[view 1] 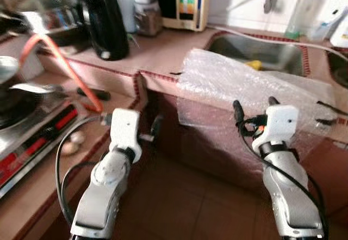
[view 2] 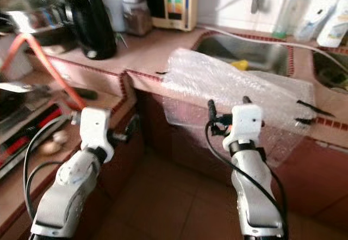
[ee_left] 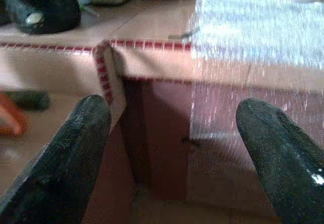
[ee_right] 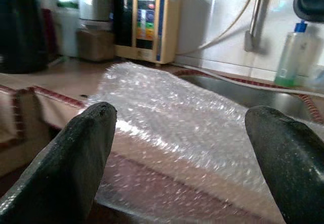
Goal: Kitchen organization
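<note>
Clearly the sheet of bubble wrap (view 1: 244, 85) is fixed in place with black tape at its edges: it lies on the tiled tabletop (view 1: 163, 52) in front of the sink (view 1: 255, 52), with its near edge drooping over the front of the cabinet. That overhang looks like the reason both arms are raised toward it, since a hanging edge is the easiest part for two fingers to pinch (a flat sheet on tile gives them little to catch).

Nearest it is the right end effector (view 1: 255, 107), held just in front of the draped part. In the right wrist view its fingers (ee_right: 76, 158) stand wide apart with the wrap filling the gap between them, and nothing is held or touched as far as I can tell. Off to the side, the left end effector (view 1: 149, 128) faces the corner where the tabletop steps down, beside the wrap's left edge; its fingers (ee_left: 71, 153) are also spread wide and empty.

Further back stand a black kettle (view 1: 106, 23) and a water purifier (view 1: 187, 1), well apart from the wrap, with soap bottles (view 1: 304, 9) behind the sink. To the robot's left is a stove (view 1: 32, 126) with an orange hose (view 1: 65, 66) running past it.
</note>
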`<state>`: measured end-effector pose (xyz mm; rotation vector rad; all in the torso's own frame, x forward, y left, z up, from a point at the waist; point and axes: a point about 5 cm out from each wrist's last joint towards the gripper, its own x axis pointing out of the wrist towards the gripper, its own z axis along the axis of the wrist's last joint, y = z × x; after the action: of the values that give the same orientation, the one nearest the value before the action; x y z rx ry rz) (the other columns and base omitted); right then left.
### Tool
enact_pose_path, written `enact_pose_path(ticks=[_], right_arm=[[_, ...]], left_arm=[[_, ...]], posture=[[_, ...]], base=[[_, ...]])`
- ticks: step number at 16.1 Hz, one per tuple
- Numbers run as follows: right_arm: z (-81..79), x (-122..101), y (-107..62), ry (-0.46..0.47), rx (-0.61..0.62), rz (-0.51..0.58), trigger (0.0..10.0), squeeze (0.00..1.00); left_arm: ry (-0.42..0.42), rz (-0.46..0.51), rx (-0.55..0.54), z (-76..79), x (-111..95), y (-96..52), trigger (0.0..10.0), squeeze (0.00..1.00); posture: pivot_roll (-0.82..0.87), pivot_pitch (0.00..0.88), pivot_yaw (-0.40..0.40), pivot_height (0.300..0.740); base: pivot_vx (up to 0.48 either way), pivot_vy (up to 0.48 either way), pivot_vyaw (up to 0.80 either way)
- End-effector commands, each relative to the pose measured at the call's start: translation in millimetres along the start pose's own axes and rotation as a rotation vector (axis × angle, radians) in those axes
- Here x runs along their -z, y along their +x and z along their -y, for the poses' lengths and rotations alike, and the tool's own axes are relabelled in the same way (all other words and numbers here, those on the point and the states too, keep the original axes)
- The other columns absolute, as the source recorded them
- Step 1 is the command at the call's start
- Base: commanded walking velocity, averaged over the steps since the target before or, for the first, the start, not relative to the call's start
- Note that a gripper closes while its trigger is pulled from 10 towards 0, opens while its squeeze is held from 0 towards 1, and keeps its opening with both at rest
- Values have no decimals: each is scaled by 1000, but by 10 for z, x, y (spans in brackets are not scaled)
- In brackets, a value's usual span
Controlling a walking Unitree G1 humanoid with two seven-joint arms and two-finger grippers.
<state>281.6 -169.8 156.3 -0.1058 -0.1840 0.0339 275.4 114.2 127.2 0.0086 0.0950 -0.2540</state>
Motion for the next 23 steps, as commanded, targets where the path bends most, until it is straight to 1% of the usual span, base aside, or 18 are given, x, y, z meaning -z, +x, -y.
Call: enact_pose_path(ticks=[1, 2, 3, 5, 6, 7, 8, 9, 10, 11, 12, 13, 14, 16, 17, 18, 20, 23], right_arm=[[6, 116, -16, 3, 7, -42, 10000, 0], [-50, 286, -44, 1, -12, -92, 10000, 0], [-93, 406, -73, -4, -32, -132, 10000, 0], [-154, 642, -109, -10, -57, -211, 10000, 0], [-187, 763, -123, -20, -69, -258, 10000, 0], [-219, 898, -147, 3, -73, -305, 10000, 0], [-255, 1091, -199, 23, -103, -379, 10000, 0], [-271, 1184, -221, 22, -123, -420, 10000, 0], [-271, 1285, -248, 99, -112, -477, 10000, 0], [-275, 1397, -278, 118, -120, -538, 10000, 0], [-255, 1488, -319, 69, -128, -578, 10000, 0], [-228, 1650, -443, 10, -153, -674, 10000, 0], [-166, 1799, -607, -14, -139, -783, 10000, 0], [-147, 1949, -849, -59, -172, -912, 10000, 0], [-156, 2030, -1015, -138, -238, -986, 10000, 0], [-137, 2063, -1091, -163, -253, -1019, 10000, 0], [-129, 2079, -1126, -165, -256, -1033, 10000, 0], [-131, 2105, -1187, -170, -259, -1050, 10000, 0]], left_arm=[[7, -32, 19, 35, 103, 9, 10000, 0], [-9, -100, 30, 17, 344, 3, 10000, 0], [-27, -136, 22, -13, 469, -10, 10000, 0], [11, -210, -10, -115, 737, -11, 10000, 0], [51, -254, 5, -168, 882, -18, 10000, 0], [167, -308, 11, -261, 1074, -52, 10000, 0], [151, -397, -9, -354, 1308, -121, 10000, 0], [146, -448, -26, -394, 1413, -162, 10000, 0], [105, -496, -55, -435, 1516, -217, 10000, 0], [78, -555, -85, -462, 1629, -279, 10000, 0], [69, -601, -88, -468, 1730, -349, 10000, 0], [37, -685, -124, -483, 1892, -491, 10000, 0], [-37, -774, -179, -480, 2043, -656, 10000, 0], [-72, -847, -190, -445, 2148, -784, 10000, 0], [-66, -902, -191, -435, 2216, -884, 10000, 0], [-59, -922, -171, -430, 2239, -920, 10000, 0], [-37, -921, -126, -432, 2233, -911, 10000, 0], [-40, -918, -104, -441, 2230, -908, 10000, 0]], posture=[[-85, 23, 71, 740], [-90, 11, 73, 740], [-90, 11, 73, 740], [-90, 2, 71, 740], [-93, 0, 74, 740], [-93, 0, 73, 740], [-87, 0, 72, 740], [-86, 0, 75, 740], [-87, 0, 74, 740], [-85, 0, 71, 740], [-83, 0, 66, 740], [-80, 0, 56, 740], [-69, 0, 45, 740], [-55, 0, 22, 740], [-48, 0, 11, 740], [-45, 0, 6, 740], [-32, 0, 4, 740], [-36, 0, 21, 740]], base=[[0, 0, 0], [0, 0, 0], [0, 0, 0], [0, 0, 0], [0, 0, 0], [0, 0, 0], [0, 0, 0], [0, 0, 0], [0, 0, 0], [0, 0, 0], [0, 0, 0], [0, 0, 0], [0, 0, 0], [0, 0, 0], [0, 0, 0], [0, 0, 0], [0, 0, 0], [0, 0, -708]])
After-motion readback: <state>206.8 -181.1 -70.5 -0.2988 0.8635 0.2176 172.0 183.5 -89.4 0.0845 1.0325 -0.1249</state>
